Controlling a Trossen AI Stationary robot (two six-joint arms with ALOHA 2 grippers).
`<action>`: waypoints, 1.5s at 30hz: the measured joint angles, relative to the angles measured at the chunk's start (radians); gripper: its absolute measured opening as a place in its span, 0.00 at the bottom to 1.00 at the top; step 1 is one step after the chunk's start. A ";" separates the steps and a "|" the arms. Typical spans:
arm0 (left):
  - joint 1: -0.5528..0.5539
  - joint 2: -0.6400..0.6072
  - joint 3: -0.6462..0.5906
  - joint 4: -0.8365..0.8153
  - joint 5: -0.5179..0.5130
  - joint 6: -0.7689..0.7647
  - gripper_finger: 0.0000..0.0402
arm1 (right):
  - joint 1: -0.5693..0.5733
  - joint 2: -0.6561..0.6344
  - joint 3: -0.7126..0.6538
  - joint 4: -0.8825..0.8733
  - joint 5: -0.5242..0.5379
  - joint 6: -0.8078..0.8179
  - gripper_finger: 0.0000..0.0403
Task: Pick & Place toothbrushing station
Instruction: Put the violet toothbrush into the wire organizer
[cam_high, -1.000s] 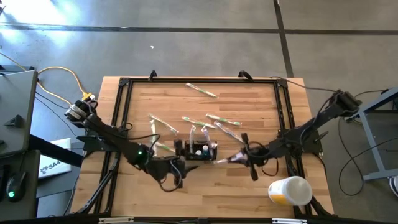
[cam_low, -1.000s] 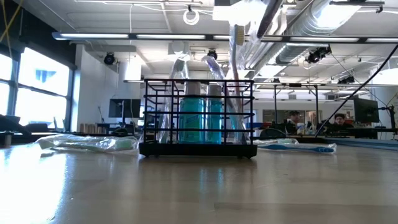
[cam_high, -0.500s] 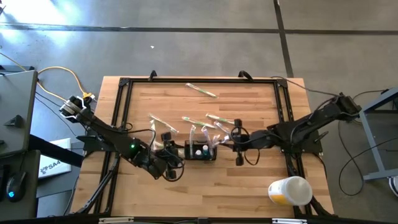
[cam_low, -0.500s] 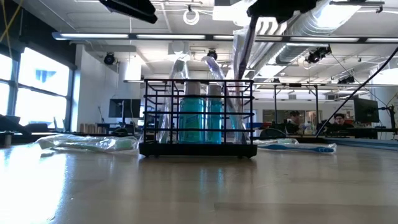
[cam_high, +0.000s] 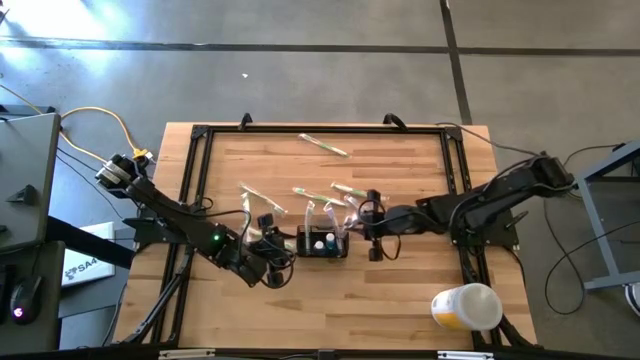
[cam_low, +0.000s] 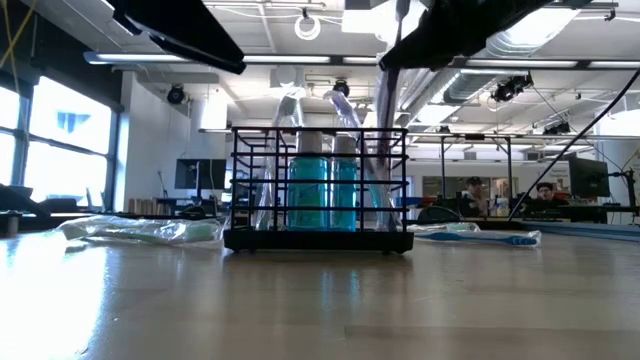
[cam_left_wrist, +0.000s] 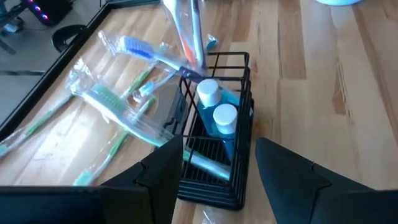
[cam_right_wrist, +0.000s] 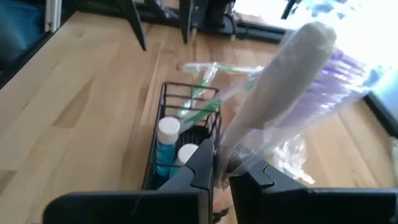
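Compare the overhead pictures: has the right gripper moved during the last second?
Yes. The right gripper, shut on a wrapped toothbrush, has travelled leftward and toward the table's far edge, ending up beside the black wire caddy.

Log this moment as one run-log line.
left gripper: open, beside caddy | right gripper: shut on wrapped toothbrush, above caddy | spare toothbrushes: on table

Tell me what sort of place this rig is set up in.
Probably a robotics lab or open-plan workshop. Exposed ducts and strip lights run across the ceiling, people sit at monitors in the background, and the wooden table stands on bare concrete floor with loose cables.
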 joint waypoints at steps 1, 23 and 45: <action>0.000 0.000 -0.004 0.005 0.000 -0.001 0.49 | -0.002 0.008 0.000 0.003 -0.006 0.000 0.05; 0.000 0.000 -0.014 0.032 0.019 -0.024 0.49 | -0.056 0.109 0.000 0.036 -0.063 0.057 0.12; 0.000 0.029 -0.014 0.027 0.085 -0.021 0.49 | -0.033 0.109 0.000 0.036 -0.033 0.021 0.52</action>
